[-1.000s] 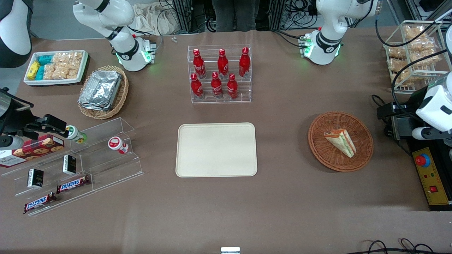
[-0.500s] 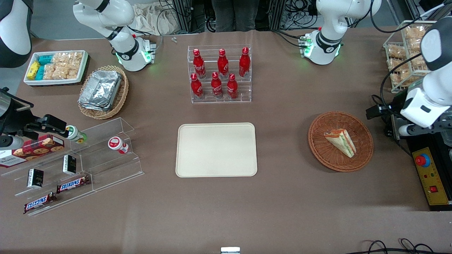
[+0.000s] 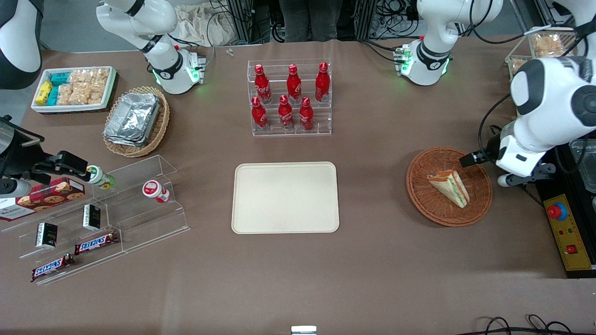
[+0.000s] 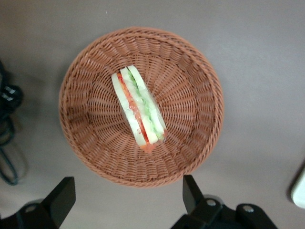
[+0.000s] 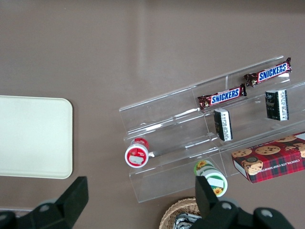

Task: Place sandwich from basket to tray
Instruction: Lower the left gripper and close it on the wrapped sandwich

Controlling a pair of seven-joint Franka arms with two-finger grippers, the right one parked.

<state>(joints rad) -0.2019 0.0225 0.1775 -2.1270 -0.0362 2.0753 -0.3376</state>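
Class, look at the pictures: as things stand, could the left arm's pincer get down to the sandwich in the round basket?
Probably yes. The open pincer hovers above the basket, and the sandwich lies uncovered in it with nothing between them.

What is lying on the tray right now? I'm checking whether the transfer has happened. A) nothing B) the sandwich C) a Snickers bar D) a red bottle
A: the tray is bare, the sandwich lies in the basket, and the open gripper hovers above it.
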